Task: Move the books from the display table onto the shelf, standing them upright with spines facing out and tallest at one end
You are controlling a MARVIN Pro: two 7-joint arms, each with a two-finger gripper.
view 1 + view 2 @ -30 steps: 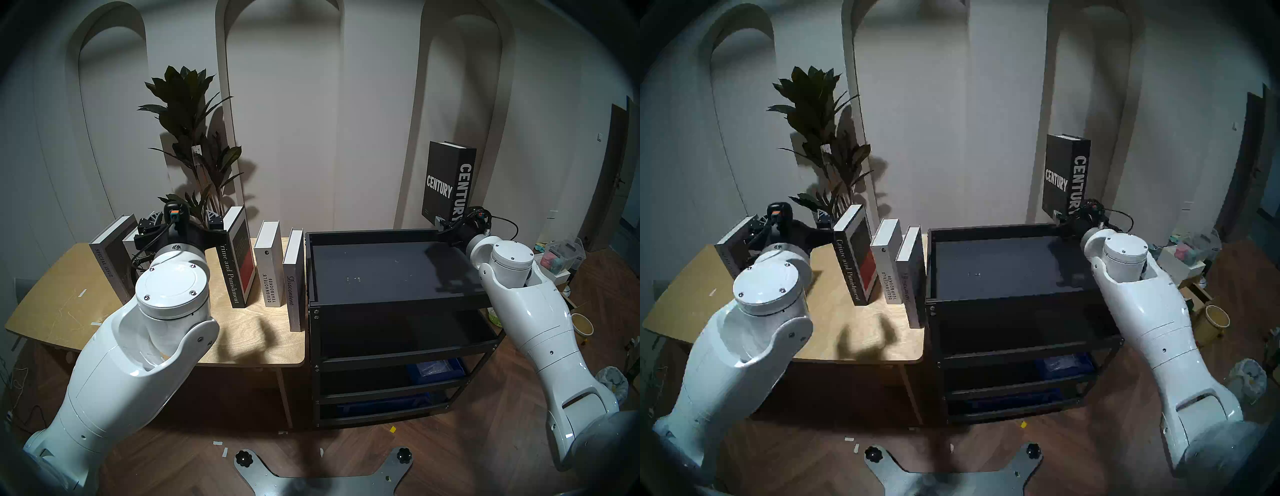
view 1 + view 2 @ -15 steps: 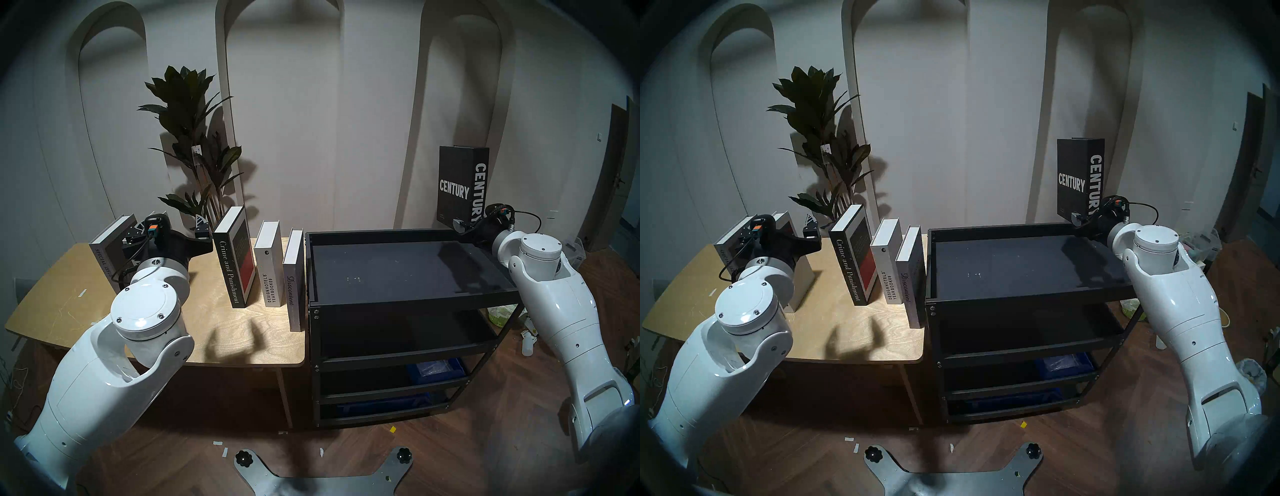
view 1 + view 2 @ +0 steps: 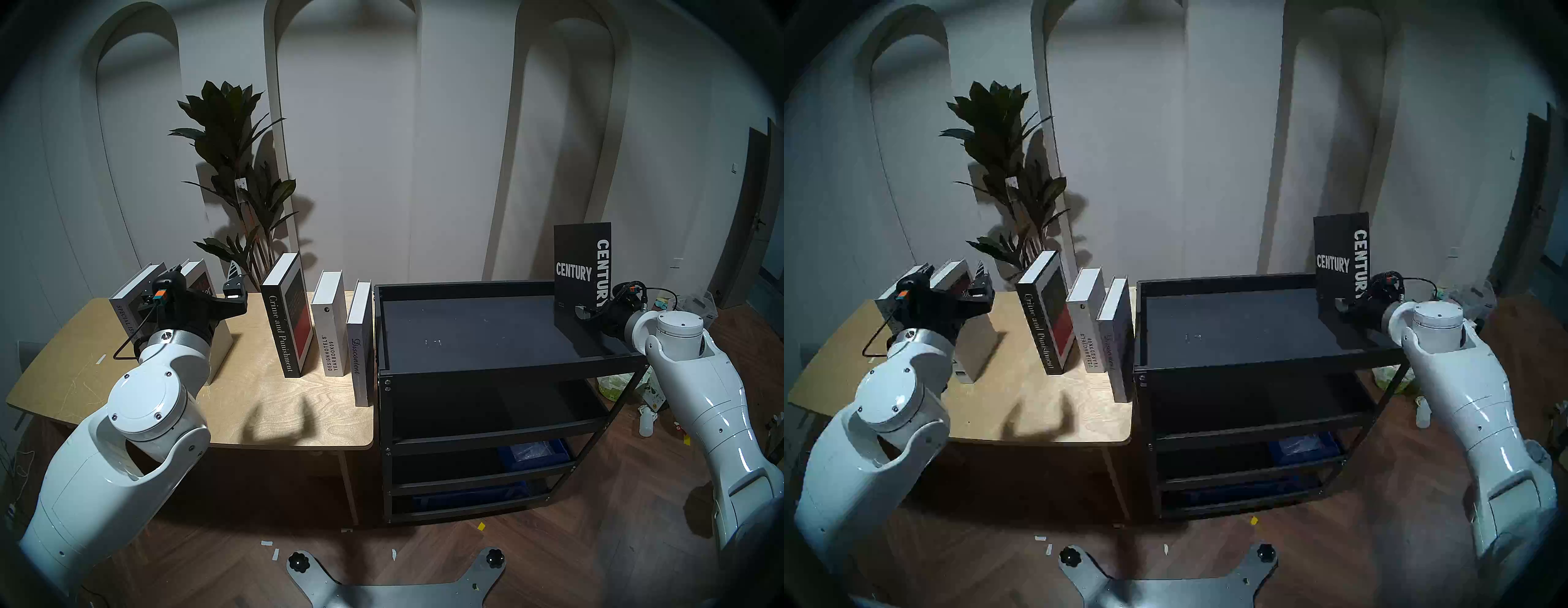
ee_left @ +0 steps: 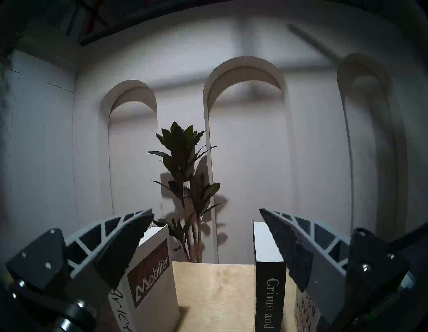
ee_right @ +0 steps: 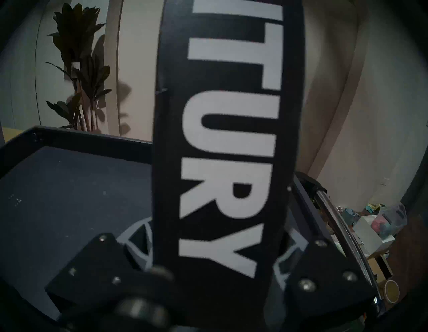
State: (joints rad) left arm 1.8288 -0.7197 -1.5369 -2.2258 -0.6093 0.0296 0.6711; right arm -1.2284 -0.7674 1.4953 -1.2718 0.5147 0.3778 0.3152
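Arched white wall panels are backing the worktop [image 3: 271, 407] and shelf [image 3: 500, 373]. Your right tool [image 5: 217, 257] is pinching the CENTURY book [image 3: 582, 271] upright over the shelf's right end; next, seat it, then release. Your left tool [image 4: 206, 234] is spread between Arietta [image 4: 150, 273] and Crime and Punishment [image 4: 269, 278].

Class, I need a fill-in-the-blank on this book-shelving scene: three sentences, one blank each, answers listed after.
1. The right claw grips the black book titled ____.
2. That CENTURY book stands at the ____ end of the shelf.
3. The left claw is ____, holding nothing.

Answers: CENTURY; right; open
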